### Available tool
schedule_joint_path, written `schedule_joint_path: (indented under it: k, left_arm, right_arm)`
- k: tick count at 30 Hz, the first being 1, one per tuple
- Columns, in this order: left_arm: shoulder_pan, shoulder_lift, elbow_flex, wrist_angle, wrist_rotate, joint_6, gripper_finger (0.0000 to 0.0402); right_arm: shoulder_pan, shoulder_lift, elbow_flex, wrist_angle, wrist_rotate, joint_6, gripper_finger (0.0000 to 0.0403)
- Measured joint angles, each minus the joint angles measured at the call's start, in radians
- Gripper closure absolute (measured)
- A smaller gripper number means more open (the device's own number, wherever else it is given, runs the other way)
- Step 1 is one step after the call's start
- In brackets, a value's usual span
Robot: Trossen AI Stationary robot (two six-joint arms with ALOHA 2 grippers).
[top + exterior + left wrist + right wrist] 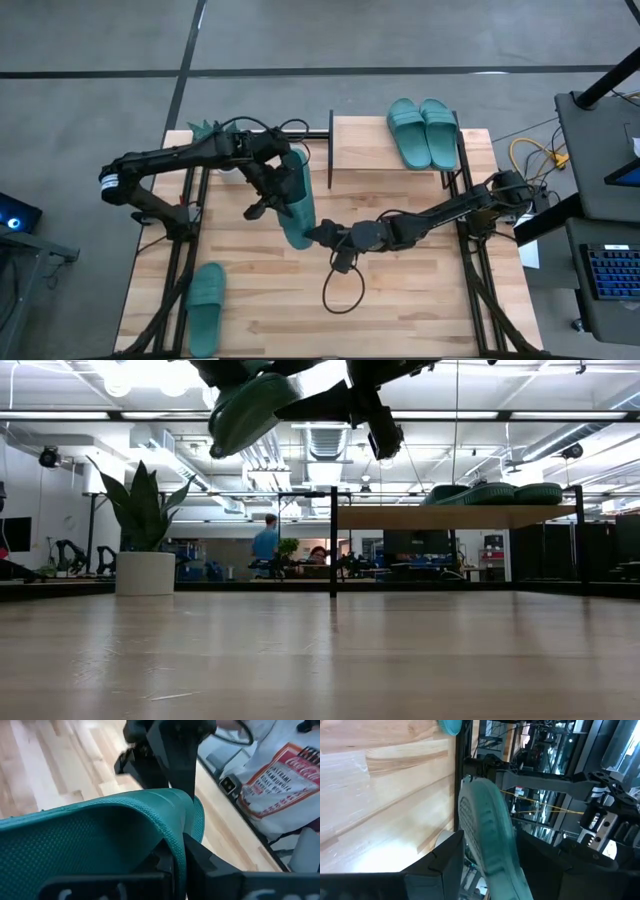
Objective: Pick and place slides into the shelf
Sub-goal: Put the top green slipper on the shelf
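We count two slides [422, 131] on the shelf [365, 150]. Left hand [272, 190] alone clamps a third slide [296, 205] aloft; a fourth [206, 305] waits on the counter [400, 300].

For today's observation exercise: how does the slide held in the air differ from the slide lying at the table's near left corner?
The held slide is lifted off the tabletop, while the corner slide lies flat on it. The held slide is gripped at one end by the left claw, with the right claw around its other end; the corner slide is touched by neither. Both are the same teal-green and look alike in shape.
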Motion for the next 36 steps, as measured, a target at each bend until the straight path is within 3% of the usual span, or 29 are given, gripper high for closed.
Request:
schedule_joint_path:
  k: [10, 13, 17, 23, 27, 31, 36]
  left_arm:
    - [0.0, 0.033, 0.027, 0.032, 0.014, 0.0, 0.0402]
    - [0.0, 0.033, 0.029, 0.045, 0.012, 0.0, 0.0402]
    - [0.0, 0.028, 0.029, 0.049, 0.003, -0.001, 0.0402]
    - [0.0, 0.022, 0.029, 0.062, -0.001, 0.0, 0.0387]
    - [0.0, 0.02, 0.028, 0.07, 0.004, 0.009, 0.0339]
    - [0.0, 0.007, 0.027, 0.066, -0.016, 0.068, 0.0255]
    - [0.0, -0.039, 0.05, 0.022, -0.188, 0.08, 0.0161]
  right_arm:
    - [0.0, 0.0, -0.001, 0.0, 0.001, 0.071, 0.0238]
    - [0.0, 0.0, -0.002, 0.0, 0.001, 0.066, 0.0271]
    - [0.0, 0.0, -0.005, -0.004, 0.029, 0.067, 0.036]
    - [-0.005, 0.0, -0.009, -0.001, 0.055, 0.102, 0.0365]
    - [-0.008, 0.0, -0.011, 0.0, 0.061, 0.11, 0.0365]
    - [-0.008, -0.001, -0.017, 0.001, 0.095, 0.125, 0.0365]
    - [-0.01, -0.001, -0.02, 0.0, 0.168, 0.127, 0.0365]
